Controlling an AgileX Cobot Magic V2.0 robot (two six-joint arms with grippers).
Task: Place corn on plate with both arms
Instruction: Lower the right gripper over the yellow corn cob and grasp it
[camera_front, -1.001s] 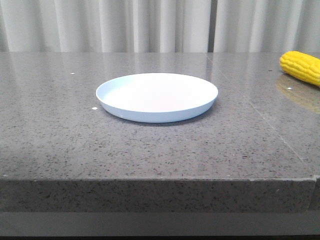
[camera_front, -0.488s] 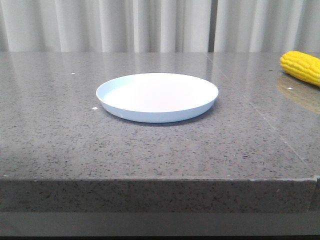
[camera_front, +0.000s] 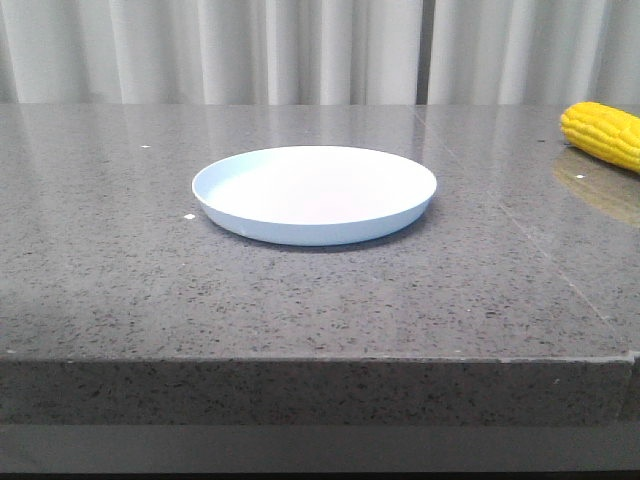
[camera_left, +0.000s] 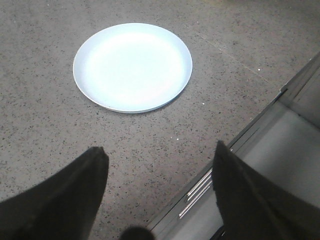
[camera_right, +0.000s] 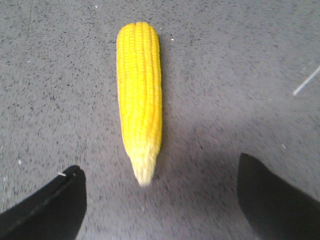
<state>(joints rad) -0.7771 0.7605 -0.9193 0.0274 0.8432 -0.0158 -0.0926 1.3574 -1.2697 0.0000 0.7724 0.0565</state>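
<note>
Right gripper (camera_right: 160, 200), fingers spread wide, above the corn (camera_right: 139, 95), apparently not touching it. Left gripper (camera_left: 157, 195), likewise spread, near the bare plate (camera_left: 132, 67). Speckled grey stone table (camera_front: 120, 280); pale curtains (camera_front: 300, 50) behind. Corn: bright yellow, tapering, at the table's right side, well apart from the plate.
</note>
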